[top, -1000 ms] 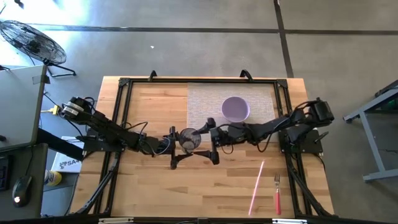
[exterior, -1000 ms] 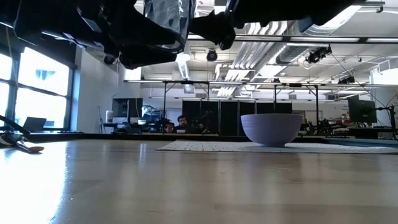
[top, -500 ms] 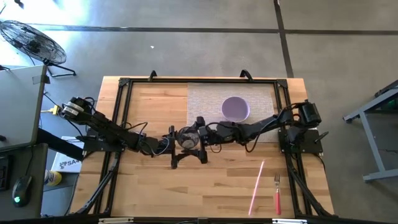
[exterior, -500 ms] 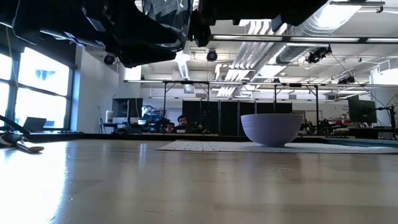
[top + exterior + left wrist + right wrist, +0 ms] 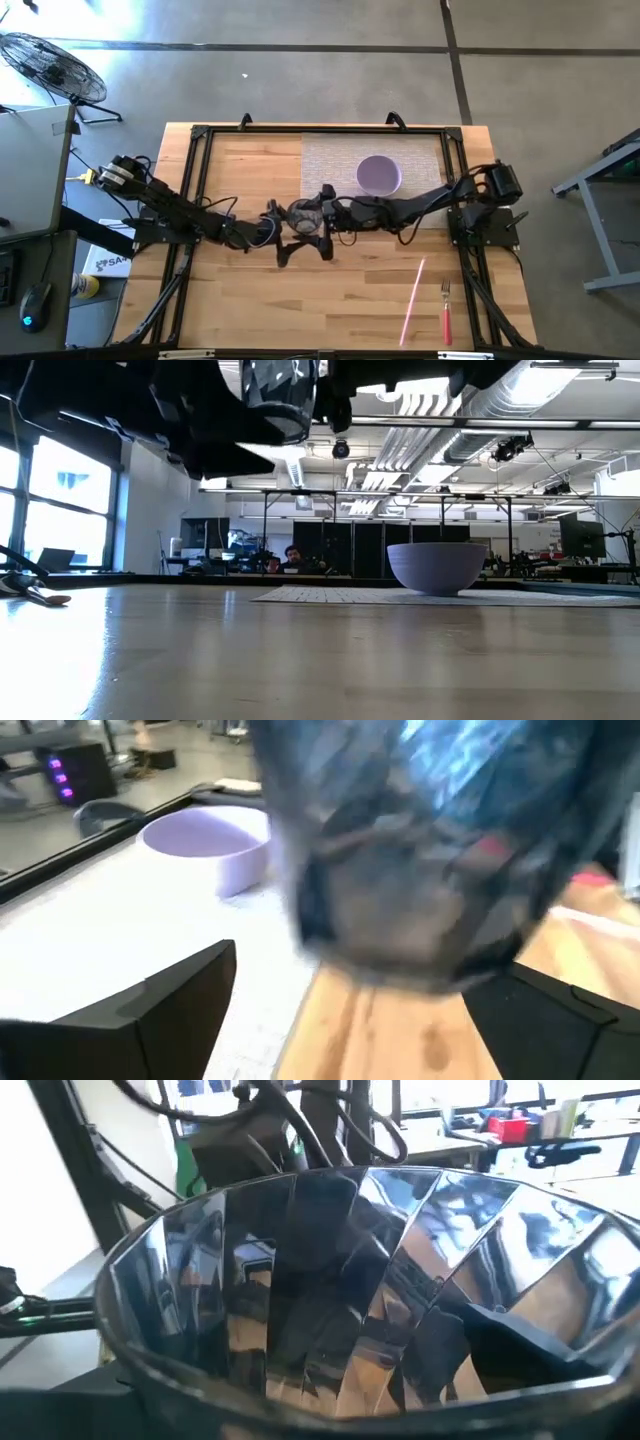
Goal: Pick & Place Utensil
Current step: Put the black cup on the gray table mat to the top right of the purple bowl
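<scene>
A clear faceted glass cup hangs in the air over the middle of the table, also seen in the low view. My right gripper reaches in level from the table's right and is shut on it. My left gripper comes from the left and is open, its fingers wide on either side of the cup's lower part. A pink stick and a red-handled fork lie flat on the wood near the right front. My right gripper holds the cup by its wall, coming level from the table's right. One finger shows through the faceted wall; the other is hidden by the cup. The cup is lifted clear of the table, roughly upright, its mouth up.
A lilac bowl stands on a woven mat at the far middle right, also in the low view. Black frame rails run along the table's left, right and far sides. Bare wood lies in front of the arms.
My right gripper has moved toward the table's left, up to the cup, and its fingers now stand around it. My left gripper has stayed in place but has rolled a little. The cup has stayed in the air and shifted slightly.
</scene>
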You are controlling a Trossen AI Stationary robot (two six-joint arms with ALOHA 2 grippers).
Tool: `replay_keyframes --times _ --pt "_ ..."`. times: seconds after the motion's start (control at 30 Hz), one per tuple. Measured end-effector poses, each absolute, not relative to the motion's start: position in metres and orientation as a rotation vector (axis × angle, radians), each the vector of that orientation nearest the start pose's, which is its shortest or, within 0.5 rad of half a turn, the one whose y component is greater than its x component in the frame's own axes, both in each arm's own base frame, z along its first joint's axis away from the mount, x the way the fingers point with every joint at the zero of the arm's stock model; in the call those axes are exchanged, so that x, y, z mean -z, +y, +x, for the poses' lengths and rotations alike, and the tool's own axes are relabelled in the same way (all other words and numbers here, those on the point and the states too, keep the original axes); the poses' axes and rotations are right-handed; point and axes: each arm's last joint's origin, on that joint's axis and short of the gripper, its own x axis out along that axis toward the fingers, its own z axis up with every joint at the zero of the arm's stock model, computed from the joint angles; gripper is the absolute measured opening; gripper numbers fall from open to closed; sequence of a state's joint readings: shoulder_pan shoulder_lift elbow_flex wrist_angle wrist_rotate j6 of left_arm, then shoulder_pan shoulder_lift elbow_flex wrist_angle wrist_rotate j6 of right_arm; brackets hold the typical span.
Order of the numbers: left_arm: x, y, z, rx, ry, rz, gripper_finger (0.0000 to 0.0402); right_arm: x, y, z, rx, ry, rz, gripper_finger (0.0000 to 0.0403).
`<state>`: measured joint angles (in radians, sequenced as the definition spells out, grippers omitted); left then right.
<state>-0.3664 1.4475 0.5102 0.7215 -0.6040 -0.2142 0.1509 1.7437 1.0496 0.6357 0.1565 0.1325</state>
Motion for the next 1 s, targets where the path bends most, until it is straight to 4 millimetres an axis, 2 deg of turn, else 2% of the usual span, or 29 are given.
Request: replay_keyframes --times 0.23,0.37,0.53,0.63,0.83,1.0 --pt "-0.174 -0.082 0.255 -0.228 0.277 -0.061 0.0376 -0.272 0.047 0.367 0.159 0.077 0.073 0.0374" --pt "-0.166 -0.083 0.253 -0.151 0.368 -0.051 0.0376 -0.29 0.036 0.347 0.345 0.14 0.032 0.0374" --pt "-0.157 -0.084 0.249 -0.08 0.478 -0.126 0.0376 -0.305 0.02 0.317 0.582 0.239 0.008 0.0374" --pt "-0.155 -0.084 0.248 -0.083 0.505 -0.15 0.0376 -0.305 0.006 0.298 0.757 0.321 0.016 0.0374" --pt "-0.155 -0.086 0.248 -0.047 0.514 -0.186 0.0376 -0.298 -0.04 0.251 1.213 0.424 0.085 0.0374" --pt "-0.155 -0.086 0.247 -0.034 0.519 -0.189 0.0376 -0.287 -0.075 0.226 1.455 0.483 0.122 0.0374"
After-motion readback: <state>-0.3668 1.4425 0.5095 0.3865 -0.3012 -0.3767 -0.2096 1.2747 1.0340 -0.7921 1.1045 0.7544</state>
